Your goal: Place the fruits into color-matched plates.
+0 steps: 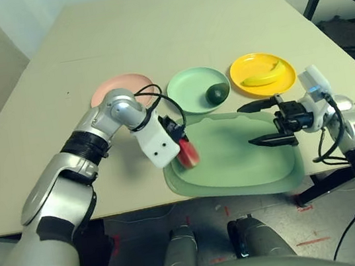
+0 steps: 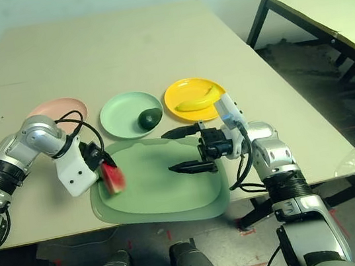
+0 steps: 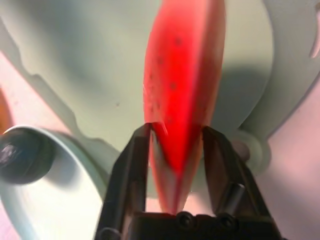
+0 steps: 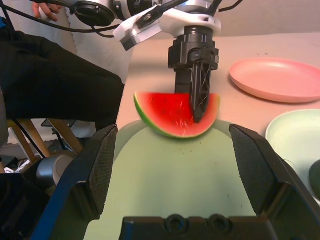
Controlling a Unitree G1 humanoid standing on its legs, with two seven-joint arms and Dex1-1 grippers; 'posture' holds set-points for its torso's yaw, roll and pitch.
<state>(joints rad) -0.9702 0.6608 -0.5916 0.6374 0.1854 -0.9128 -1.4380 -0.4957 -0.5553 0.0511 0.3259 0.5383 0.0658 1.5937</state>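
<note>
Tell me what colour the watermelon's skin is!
Green, around red flesh; the watermelon shows best in the right wrist view.

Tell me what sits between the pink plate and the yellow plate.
The mint green plate, holding the avocado, sits between the pink plate and yellow plate, seen in the eye views.

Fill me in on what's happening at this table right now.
The left gripper is shut on the watermelon wedge, holding it over the left side of the green cutting mat. The right gripper hangs open over the mat's right side, holding nothing. The banana lies in the yellow plate and the avocado in the mint green plate. The pink plate has no fruit in it.
</note>
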